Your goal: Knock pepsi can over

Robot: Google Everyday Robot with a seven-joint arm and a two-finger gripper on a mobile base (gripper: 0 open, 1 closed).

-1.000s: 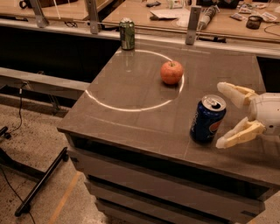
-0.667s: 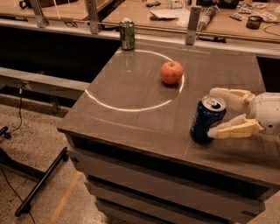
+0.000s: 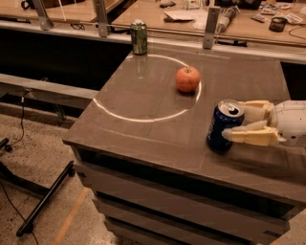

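Observation:
The pepsi can (image 3: 221,128), dark blue with a silver top, stands upright near the front right of the grey table (image 3: 143,129). My gripper (image 3: 233,120) reaches in from the right edge at can height. Its pale fingers (image 3: 248,136) sit on either side of the can's right half, the near one across the can's front and the far one behind its top. The fingers look closed onto the can.
A red apple (image 3: 188,79) sits mid-table on a white circle line. A green can (image 3: 139,37) stands at the table's far left corner. Behind is a wooden bench (image 3: 158,14) with metal posts and clutter. The floor drops off left of the table.
The gripper's fingers have narrowed from wide open to closed around the can's right side. The can has stayed upright but shifted slightly back and left.

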